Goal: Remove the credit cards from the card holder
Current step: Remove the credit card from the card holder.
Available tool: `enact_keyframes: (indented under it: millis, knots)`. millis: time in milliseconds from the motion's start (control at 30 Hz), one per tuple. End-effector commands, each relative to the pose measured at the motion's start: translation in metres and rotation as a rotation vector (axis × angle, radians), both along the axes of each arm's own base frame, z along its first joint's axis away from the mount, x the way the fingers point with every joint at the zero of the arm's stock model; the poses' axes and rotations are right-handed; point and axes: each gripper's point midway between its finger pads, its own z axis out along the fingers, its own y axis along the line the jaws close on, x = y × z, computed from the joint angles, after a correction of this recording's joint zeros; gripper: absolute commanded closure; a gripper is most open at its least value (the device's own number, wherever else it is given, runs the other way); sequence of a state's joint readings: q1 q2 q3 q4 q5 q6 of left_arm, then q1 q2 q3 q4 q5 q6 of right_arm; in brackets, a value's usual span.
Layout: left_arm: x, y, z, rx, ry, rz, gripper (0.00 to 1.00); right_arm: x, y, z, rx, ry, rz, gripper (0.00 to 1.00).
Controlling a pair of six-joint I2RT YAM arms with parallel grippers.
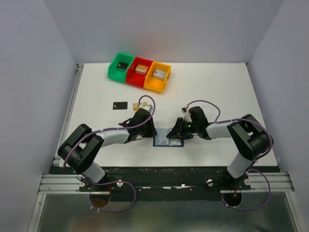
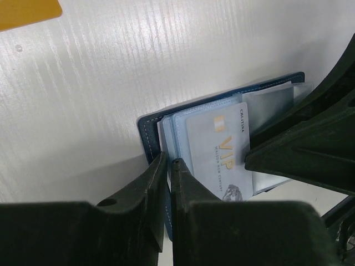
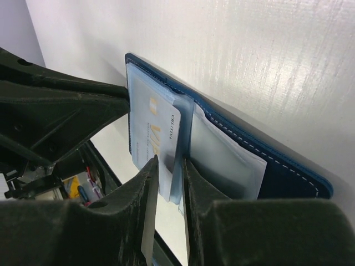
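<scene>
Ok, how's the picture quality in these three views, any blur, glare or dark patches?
Top external: even soft light, sharp, though the navy blue folding card holder looks tiny. Left wrist: its black fingers are blurred and dark, the silver-grey VIP card stays readable, streaky sheen on the white table. Right wrist: near fingers soft, glare on the table upper right.

card holder navy | credit card silver-grey, gold lettering | table white

We read a gold "VIP" and, smaller, "CHLITINA" on the silver-grey card in the card holder.
</scene>
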State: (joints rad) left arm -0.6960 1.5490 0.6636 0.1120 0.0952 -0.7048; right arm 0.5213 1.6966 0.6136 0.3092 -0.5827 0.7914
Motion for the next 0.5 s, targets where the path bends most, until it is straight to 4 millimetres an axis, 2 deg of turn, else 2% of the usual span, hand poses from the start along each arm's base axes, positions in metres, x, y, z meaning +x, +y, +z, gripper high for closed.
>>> enact_keyframes:
  millis: [0,167,467]
  knots:
    - [-0.0027,-0.0062,-0.0029,-0.002,0.009,-0.021,0.80,-0.0021,0.0028,0.0002,0.070,0.007,0.004,0.69]
    - [-0.0035,-0.0063,-0.0048,0.006,0.008,-0.023,0.81,-0.0015,0.0062,0.0060,0.129,-0.009,0.004,0.70]
    - [-0.0047,-0.0046,-0.0064,0.017,0.011,-0.020,0.82,0.0008,-0.0028,0.0075,0.120,-0.025,-0.025,0.71]
